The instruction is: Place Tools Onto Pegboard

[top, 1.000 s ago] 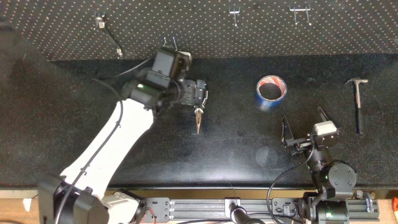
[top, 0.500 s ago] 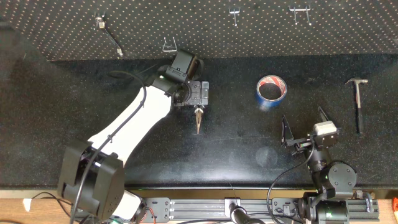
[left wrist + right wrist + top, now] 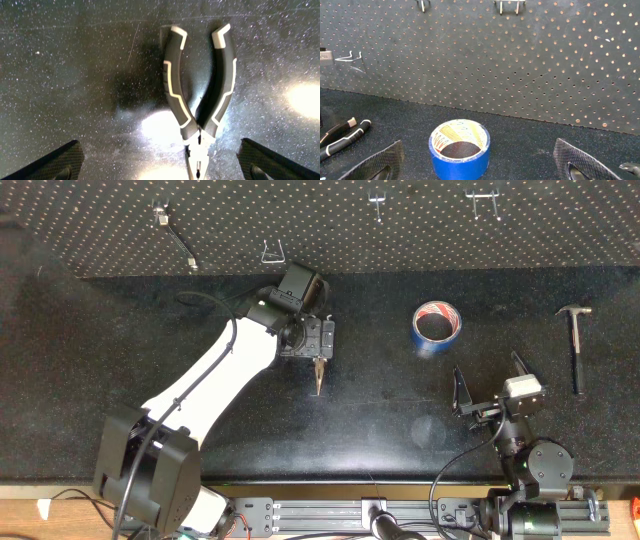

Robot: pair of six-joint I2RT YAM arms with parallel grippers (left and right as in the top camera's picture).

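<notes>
The pliers (image 3: 199, 132), tape (image 3: 436, 327) and hammer (image 3: 575, 350) all lie on the counter (image 3: 380, 410), not on the pegboard (image 3: 400, 230), and the left end effector (image 3: 318, 340) hangs wide open over the pliers, the right end effector (image 3: 490, 378) open too.

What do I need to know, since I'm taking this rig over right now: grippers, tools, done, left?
Left gripper: open, over the pliers, one finger on each side, not gripping them.
Right gripper: open and empty, near its base, facing the blue tape roll.
Things: the pliers, the tape roll and the hammer all lie on the table, the hammer far right.
Done: none of the three hangs on the pegboard; the hooks above the tape are bare.
Left: probably shut on the pliers and hang them, then the tape roll and the hammer.
</notes>
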